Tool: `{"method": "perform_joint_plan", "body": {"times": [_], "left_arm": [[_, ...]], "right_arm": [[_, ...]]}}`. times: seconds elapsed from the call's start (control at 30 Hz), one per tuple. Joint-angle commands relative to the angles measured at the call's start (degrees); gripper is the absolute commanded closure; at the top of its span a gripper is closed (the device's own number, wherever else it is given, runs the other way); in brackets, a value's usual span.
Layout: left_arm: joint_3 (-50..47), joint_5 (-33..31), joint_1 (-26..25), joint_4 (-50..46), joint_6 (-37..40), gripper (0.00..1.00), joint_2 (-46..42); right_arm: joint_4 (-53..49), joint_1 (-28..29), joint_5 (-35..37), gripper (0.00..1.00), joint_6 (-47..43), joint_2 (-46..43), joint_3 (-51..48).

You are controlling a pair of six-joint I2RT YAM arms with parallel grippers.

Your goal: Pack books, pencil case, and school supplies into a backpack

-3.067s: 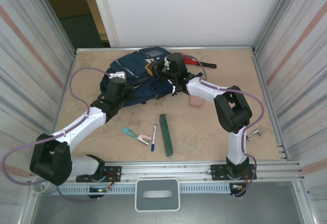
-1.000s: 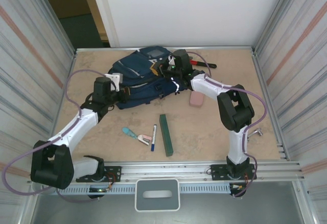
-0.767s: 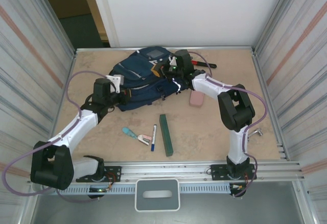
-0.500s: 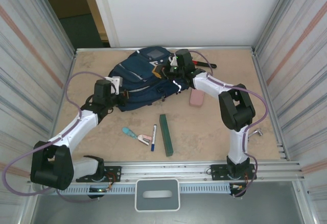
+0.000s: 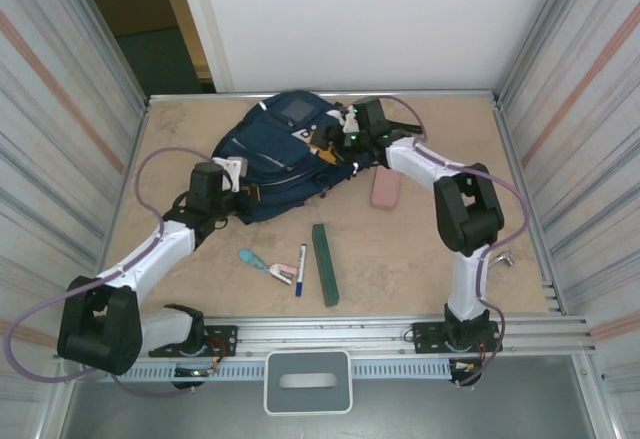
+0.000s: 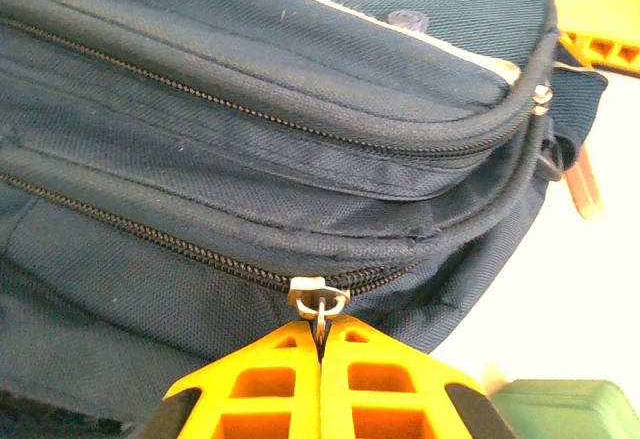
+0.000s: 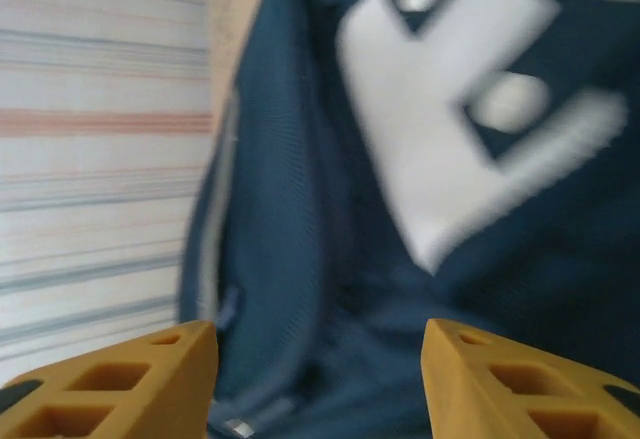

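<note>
As the right pincer (image 7: 318,347) is open, the backpack (image 5: 275,154) may be dragged to 7 o'clock by the left pincer (image 6: 320,347) clamping its zip (image 6: 318,294).

The left gripper (image 6: 322,344) is closed on the metal zipper pull (image 6: 319,297) of the navy backpack (image 6: 250,129); a green block (image 6: 560,409) lies near on the worktop (image 6: 565,289).
</note>
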Motion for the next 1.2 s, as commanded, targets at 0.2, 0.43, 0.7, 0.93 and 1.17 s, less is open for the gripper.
{"method": "perform_joint_plan", "body": {"times": [0.2, 0.43, 0.7, 0.93, 1.17], "left_arm": [[-0.6, 1.7, -2.1, 0.4, -0.2, 1.00, -4.3], [0.6, -1.8, -5.6, -2.1, 1.1, 1.00, -3.3], [-0.4, -16.8, -7.3, -7.5, 2.7, 1.00, -6.3], [-0.5, -25.1, -8.4, -9.9, 3.5, 1.00, -5.6], [-1.0, -17.8, -9.0, -7.6, 4.2, 1.00, -8.0]], "right_arm": [[1.1, 2.3, 11.8, 0.25, -3.8, -14.4, -23.0], [10.0, 4.0, 6.8, 0.33, 1.7, -4.7, -15.6], [0.4, 0.4, 11.6, 0.94, -8.9, -4.7, -13.0], [-11.2, -0.2, 10.8, 1.00, -19.9, -2.9, -5.1], [-15.5, -1.0, 8.5, 1.00, -23.2, -0.3, 1.6]]}}
